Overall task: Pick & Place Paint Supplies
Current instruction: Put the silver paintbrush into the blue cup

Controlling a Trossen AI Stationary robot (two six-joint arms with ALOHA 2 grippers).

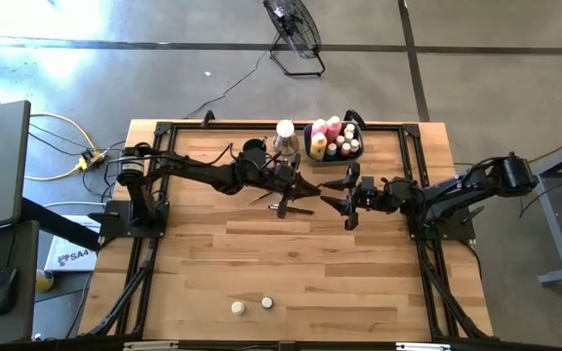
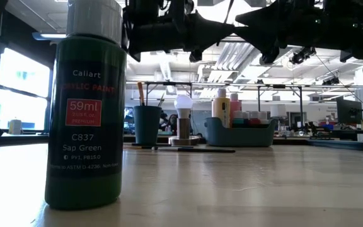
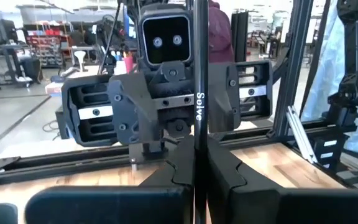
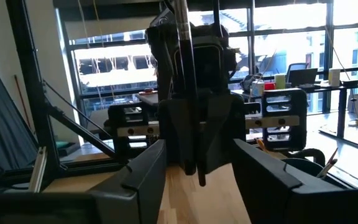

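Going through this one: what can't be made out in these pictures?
Left wrist view: brush in the left gripper runs off the top edge; bristles unseen.
High view: two white-capped items near the table front edge, too small to identify.
Low view: green paint bottle blocks the table behind it.
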